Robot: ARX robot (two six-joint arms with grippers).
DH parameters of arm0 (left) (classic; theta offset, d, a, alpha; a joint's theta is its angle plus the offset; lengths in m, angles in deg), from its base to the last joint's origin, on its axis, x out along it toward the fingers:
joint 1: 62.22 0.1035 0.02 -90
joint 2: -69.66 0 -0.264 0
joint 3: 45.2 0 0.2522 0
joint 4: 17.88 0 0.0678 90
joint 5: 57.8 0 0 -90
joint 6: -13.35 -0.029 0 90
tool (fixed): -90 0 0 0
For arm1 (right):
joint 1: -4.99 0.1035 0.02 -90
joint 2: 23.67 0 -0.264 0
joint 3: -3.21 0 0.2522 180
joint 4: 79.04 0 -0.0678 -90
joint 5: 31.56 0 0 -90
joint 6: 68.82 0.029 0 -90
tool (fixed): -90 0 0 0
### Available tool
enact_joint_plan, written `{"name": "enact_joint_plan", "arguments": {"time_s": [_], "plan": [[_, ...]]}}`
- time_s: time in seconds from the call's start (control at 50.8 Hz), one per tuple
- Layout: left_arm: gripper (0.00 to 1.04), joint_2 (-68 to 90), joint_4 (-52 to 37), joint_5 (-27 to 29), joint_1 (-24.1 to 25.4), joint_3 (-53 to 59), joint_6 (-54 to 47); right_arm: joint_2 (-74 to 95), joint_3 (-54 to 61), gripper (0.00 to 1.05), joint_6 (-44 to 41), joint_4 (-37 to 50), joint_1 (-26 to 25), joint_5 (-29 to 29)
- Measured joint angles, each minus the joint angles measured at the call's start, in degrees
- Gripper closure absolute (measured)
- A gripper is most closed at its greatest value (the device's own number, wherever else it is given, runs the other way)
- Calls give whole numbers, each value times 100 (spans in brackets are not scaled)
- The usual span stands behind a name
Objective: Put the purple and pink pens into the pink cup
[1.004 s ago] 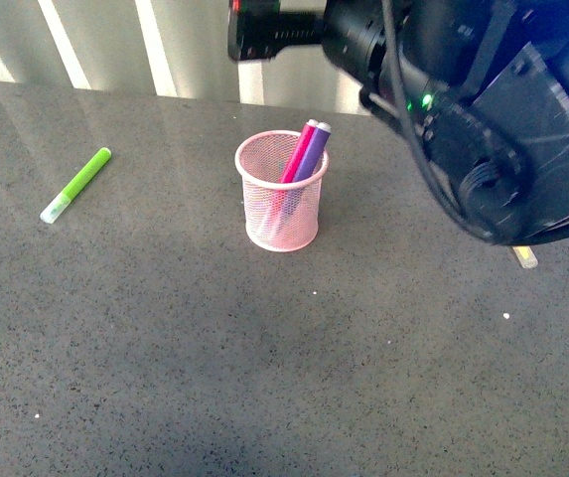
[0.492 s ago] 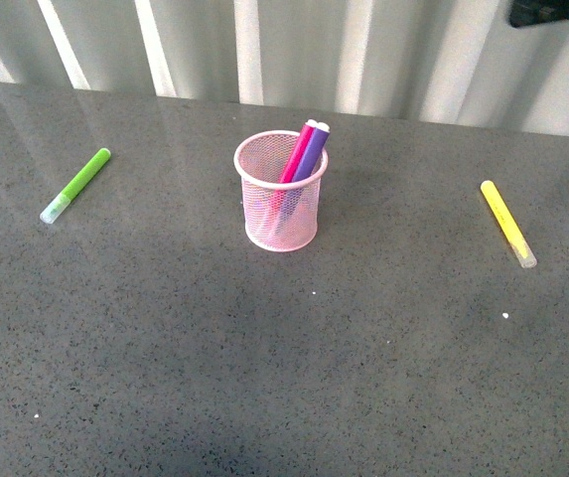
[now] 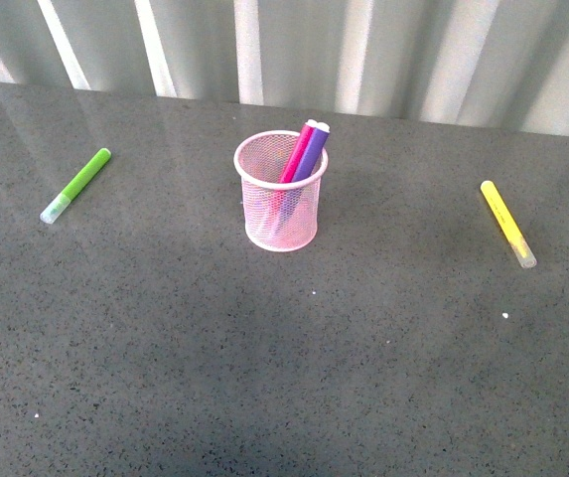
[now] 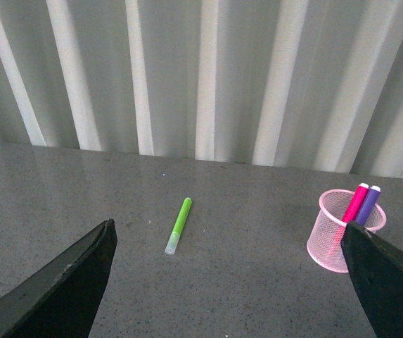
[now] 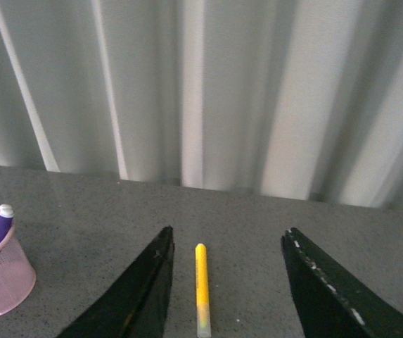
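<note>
Looks like a plain test bench in a lab or office rather than a home: dark grey speckled stone-look tabletop [image 3: 264, 358], backed by pale vertical blinds or corrugated panelling [image 3: 393, 55]. Carries only stationery: pink cup [image 3: 281, 204] with pens, lime-green marker [image 3: 75, 185], yellow marker [image 3: 507, 223]. Cannot tell more closely.

Two pens [image 3: 304, 152] are standing tilted in the cup [image 3: 280, 204] near the desk's [image 3: 264, 378] far edge; one marker [image 3: 75, 185] is lying toward its left edge, another [image 3: 507, 223] toward its right
</note>
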Motion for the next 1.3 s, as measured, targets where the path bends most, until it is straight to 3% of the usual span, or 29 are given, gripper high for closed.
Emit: {"name": "enact_joint_plan", "arguments": {"time_s": [0.118, 0.217, 0.709, 1.299], "plan": [[7, 0, 0, 2, 0, 0, 0, -975, 282, 85, 83, -573, -120, -22], [7, 0, 0, 0, 0, 0, 0, -1458, 400, 102, 90, -957, -120, -37], [7, 0, 0, 0, 0, 0, 0, -3729, 557, 101, 114, -2909, -120, -35], [7, 0, 0, 0, 0, 0, 0, -5351, 560, 101, 118, -4470, -120, -33]]}}
